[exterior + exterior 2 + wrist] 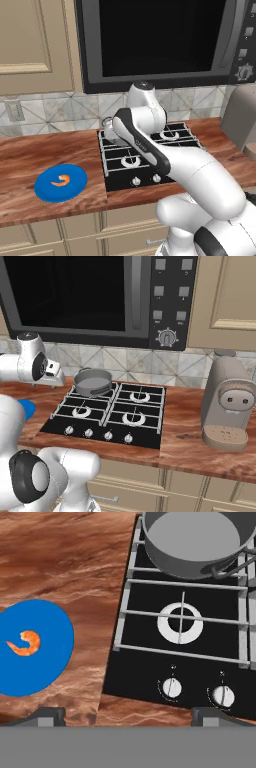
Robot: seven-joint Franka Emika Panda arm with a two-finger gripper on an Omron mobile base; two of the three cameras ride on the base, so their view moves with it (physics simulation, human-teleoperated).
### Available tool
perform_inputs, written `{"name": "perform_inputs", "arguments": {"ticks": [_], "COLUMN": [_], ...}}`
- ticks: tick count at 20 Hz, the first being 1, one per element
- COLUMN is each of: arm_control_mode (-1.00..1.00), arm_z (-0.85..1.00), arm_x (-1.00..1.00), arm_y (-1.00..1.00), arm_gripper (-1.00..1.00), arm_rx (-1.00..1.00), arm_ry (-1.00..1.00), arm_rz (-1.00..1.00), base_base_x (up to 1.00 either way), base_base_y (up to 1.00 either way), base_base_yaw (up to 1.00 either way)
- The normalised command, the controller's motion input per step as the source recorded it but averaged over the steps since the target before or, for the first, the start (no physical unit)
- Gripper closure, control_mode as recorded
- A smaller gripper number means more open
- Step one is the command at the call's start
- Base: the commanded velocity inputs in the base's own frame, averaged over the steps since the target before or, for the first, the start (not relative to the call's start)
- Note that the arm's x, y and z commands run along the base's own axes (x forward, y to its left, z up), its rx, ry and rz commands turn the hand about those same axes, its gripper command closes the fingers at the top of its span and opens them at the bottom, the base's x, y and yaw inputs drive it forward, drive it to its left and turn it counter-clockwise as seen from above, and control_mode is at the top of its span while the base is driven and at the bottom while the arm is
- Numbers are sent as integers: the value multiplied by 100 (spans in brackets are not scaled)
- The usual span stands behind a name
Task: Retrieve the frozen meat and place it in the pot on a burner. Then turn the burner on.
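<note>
The frozen meat point(25, 643), a small curved orange shrimp-like piece, lies near the middle of a round blue plate point(45, 667) on the wooden counter left of the cooktop; it also shows in the left base view point(62, 180). The grey pot point(93, 382) stands empty on the back left burner, with its rim at the top of the hand view point(195, 542). The front left burner point(180, 623) is bare. My gripper point(129, 718) hovers high above the counter's edge between plate and cooktop. It is open, fingertips wide apart with nothing between them.
Silver knobs point(171, 687) line the black cooktop's point(150, 433) front edge. A dark microwave point(90, 296) hangs low over the stove. A beige coffee machine point(227, 406) stands on the counter at the right. My own arm hides the pot in the left base view.
</note>
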Motion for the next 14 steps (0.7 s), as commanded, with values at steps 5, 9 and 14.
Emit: {"name": "perform_inputs", "arguments": {"ticks": [5, 9, 14], "arm_control_mode": [-100, -100, -100], "arm_z": [-25, -25, -31], "arm_x": [0, 0, 6], "arm_y": [57, 48, 60], "arm_gripper": [-100, -100, -100], "arm_rx": [0, 0, 0], "arm_ry": [3, 3, 0], "arm_rz": [1, 6, 2], "base_base_x": [0, 0, 0], "base_base_y": [0, 0, 0], "base_base_yaw": [0, 0, 0]}}
